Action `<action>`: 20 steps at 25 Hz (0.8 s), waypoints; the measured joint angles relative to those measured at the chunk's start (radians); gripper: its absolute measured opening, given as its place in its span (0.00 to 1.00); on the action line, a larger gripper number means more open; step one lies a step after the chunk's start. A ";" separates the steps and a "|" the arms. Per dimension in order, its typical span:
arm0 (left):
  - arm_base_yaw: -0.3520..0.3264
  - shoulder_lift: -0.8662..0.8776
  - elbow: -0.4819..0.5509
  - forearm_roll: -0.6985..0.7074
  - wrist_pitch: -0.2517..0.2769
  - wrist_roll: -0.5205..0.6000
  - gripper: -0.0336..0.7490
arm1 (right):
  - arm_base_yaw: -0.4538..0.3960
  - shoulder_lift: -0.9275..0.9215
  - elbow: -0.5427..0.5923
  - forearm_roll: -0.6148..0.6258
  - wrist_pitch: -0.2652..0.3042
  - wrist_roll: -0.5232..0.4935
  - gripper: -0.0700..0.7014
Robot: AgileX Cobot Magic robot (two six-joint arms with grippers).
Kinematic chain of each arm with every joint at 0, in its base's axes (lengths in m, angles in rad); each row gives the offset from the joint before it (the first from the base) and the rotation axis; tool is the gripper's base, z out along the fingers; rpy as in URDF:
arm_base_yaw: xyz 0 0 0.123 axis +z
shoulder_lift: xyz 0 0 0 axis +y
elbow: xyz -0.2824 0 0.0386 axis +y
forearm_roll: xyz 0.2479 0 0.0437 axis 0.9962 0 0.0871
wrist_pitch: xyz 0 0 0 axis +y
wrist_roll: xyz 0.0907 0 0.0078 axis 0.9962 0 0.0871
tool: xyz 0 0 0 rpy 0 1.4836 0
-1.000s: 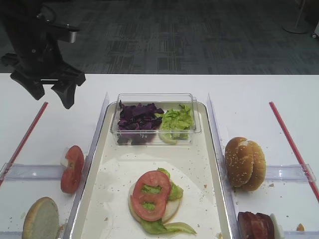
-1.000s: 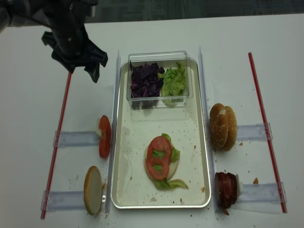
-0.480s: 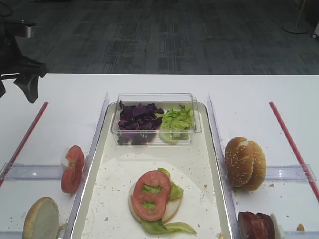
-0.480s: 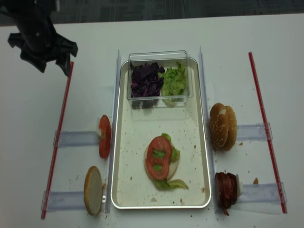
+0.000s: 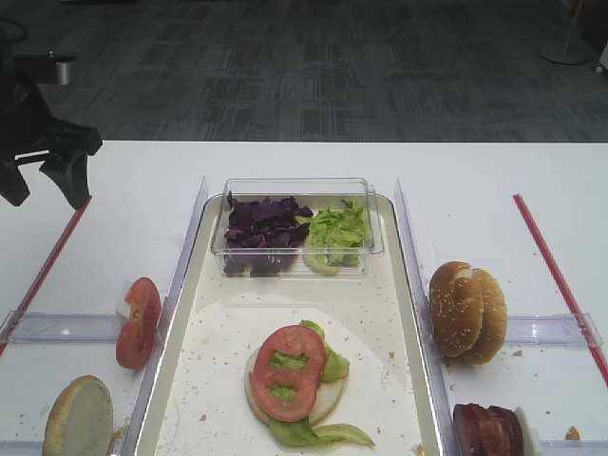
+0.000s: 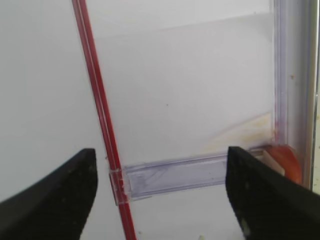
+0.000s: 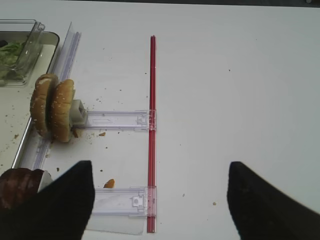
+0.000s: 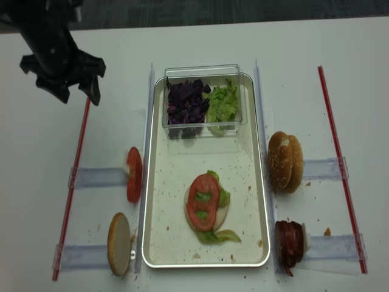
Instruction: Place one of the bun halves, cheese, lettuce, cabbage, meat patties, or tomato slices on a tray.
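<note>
L gripper point(image 8: 76, 93) upper left, jaws wide, empty (R also wide, idle). Tray point(image 8: 159, 240) center has bun, lettuce, tomato stacked. Next pick probably tomato slice point(image 8: 134, 174) left of tray; needs descent.

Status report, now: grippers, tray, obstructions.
Left gripper open, empty, hovering left of tray. Right gripper open, empty. Tomato slices on bun half already. Nothing obstructing.

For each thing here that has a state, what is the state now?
left hand: open, empty.
right hand: open, empty.
tray: holds a stack.
tomato slices: flat on the stack.
clear box: no lid on it.
bun halves: on edge.
</note>
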 joint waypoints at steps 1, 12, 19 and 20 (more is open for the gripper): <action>0.000 0.000 0.010 -0.002 0.000 0.000 0.67 | 0.000 0.000 0.000 0.000 0.000 0.000 0.83; 0.000 -0.062 0.103 -0.011 -0.004 0.002 0.67 | 0.000 0.000 0.000 0.000 0.000 0.000 0.83; 0.000 -0.189 0.148 -0.012 -0.002 0.002 0.67 | 0.000 0.000 0.000 0.000 0.000 0.000 0.83; 0.000 -0.209 0.160 -0.012 -0.002 0.002 0.67 | 0.000 0.000 0.000 0.000 0.000 0.000 0.83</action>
